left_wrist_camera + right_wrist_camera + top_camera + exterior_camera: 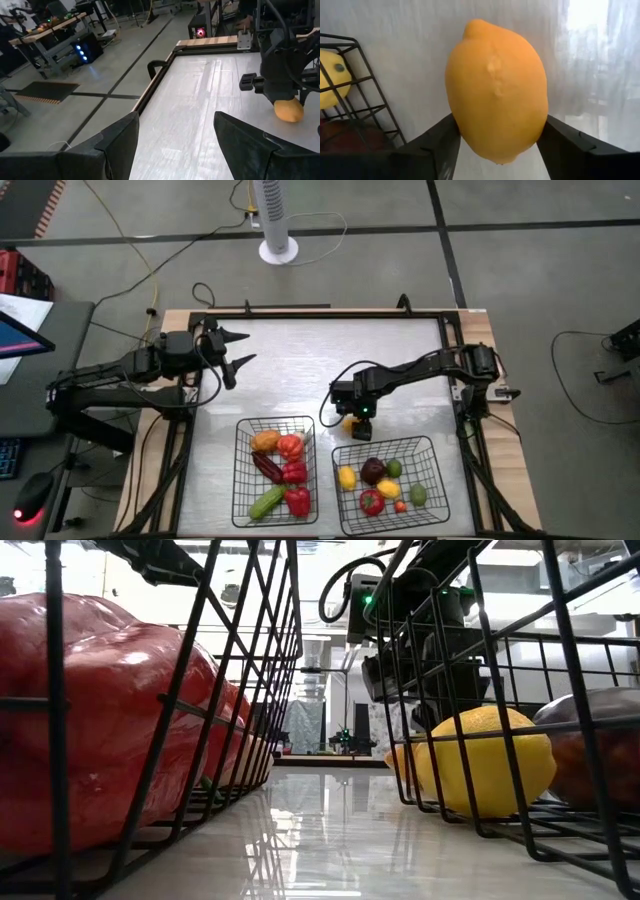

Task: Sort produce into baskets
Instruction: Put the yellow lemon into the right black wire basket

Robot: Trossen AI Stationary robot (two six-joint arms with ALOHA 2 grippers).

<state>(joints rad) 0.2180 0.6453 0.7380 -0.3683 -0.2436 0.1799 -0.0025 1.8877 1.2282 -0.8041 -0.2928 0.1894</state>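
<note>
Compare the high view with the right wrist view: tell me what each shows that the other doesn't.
Only the high view shows the waiting left gripper, open near the table's far left side, and the left basket of produce. Only the right wrist view shows the fingers pressed against both sides of the orange lemon. Both show the right gripper at that lemon, beside the right basket.

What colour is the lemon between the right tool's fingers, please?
Orange-yellow; the lemon shows best in the right wrist view.
</note>
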